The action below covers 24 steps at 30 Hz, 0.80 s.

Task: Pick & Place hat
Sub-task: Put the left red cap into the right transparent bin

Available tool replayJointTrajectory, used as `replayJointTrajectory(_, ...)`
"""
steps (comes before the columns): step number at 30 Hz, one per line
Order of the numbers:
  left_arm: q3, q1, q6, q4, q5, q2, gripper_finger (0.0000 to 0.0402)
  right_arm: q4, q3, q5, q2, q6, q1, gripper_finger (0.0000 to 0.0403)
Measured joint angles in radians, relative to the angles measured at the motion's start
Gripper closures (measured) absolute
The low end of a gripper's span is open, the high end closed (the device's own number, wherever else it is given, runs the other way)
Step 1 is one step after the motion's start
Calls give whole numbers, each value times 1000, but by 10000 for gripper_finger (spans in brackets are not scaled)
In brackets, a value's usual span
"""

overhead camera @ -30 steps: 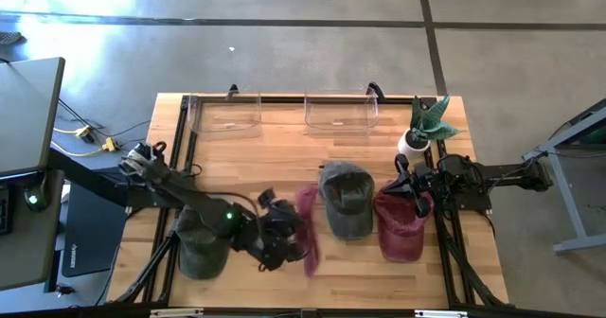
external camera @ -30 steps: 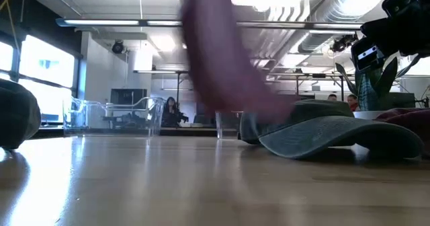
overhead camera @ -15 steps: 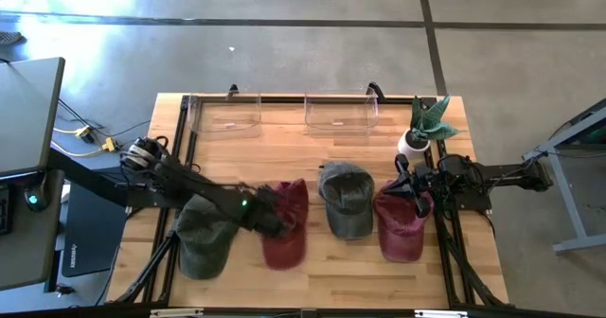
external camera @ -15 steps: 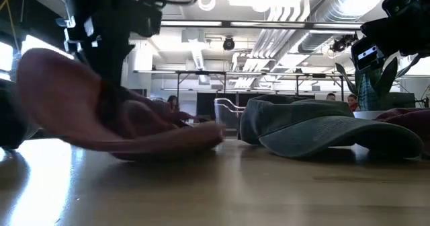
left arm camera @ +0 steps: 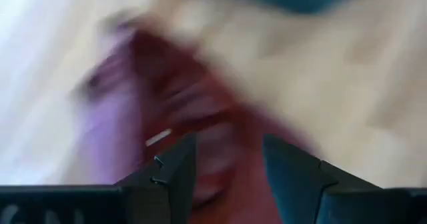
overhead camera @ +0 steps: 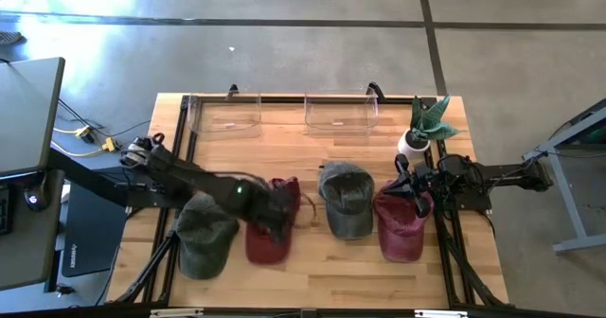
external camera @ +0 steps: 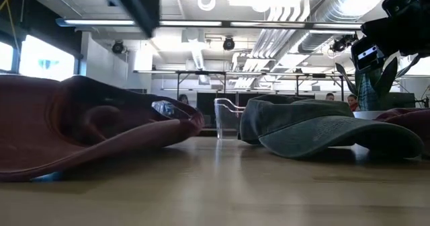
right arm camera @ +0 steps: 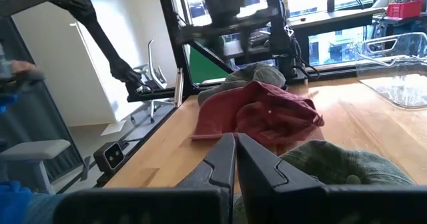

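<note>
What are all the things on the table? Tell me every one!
Red hats: 2; one left of the middle under the left arm, one at the right edge by the right gripper.
Green hats: 2; one at the front left, one in the middle.
Clear trays: 2; see-through, one at the back left, one at the back middle.
Plant: 1; green leaves in a white pot, back right corner.
Table: 1; light wood.
Left gripper: 1; dark, open, over the left red hat.
Right gripper: 1; dark, shut, waiting at the right edge.
</note>
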Motion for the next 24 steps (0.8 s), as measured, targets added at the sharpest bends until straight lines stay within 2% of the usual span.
replayJointTrajectory(2, -1, -19, 59, 118, 48, 26, 248, 0, 0, 0, 0, 0, 0, 391)
replayJointTrajectory(4, -1, -30, 47, 134, 67, 60, 262, 0, 0, 0, 0, 0, 0, 391)
replayJointTrajectory(6, -1, -23, 10, 97, 66, 101, 283, 0, 0, 0, 0, 0, 0, 391)
replayJointTrajectory(9, -6, -5, -80, -99, 58, 153, 321, -1, 0, 0, 0, 0, 0, 391)
replayJointTrajectory(12, -37, 25, -153, -176, 30, 204, 361, -2, 0, 0, 0, 0, 0, 391)
replayJointTrajectory(13, -58, 40, -158, -191, 30, 215, 375, -3, 0, 0, 0, 0, 0, 391)
replayJointTrajectory(15, -92, 72, -154, -110, 33, 241, 394, -3, 0, 0, 0, 0, 0, 391)
replayJointTrajectory(18, -151, 113, -164, -116, 31, 248, 392, -4, 0, 0, -1, 0, 0, 391)
replayJointTrajectory(20, -160, 137, -190, -74, 2, 244, 388, -2, 0, 0, 0, 0, 0, 391)
replayJointTrajectory(24, -150, 162, -199, -108, -56, 240, 387, -1, 0, 0, -1, 0, 0, 391)
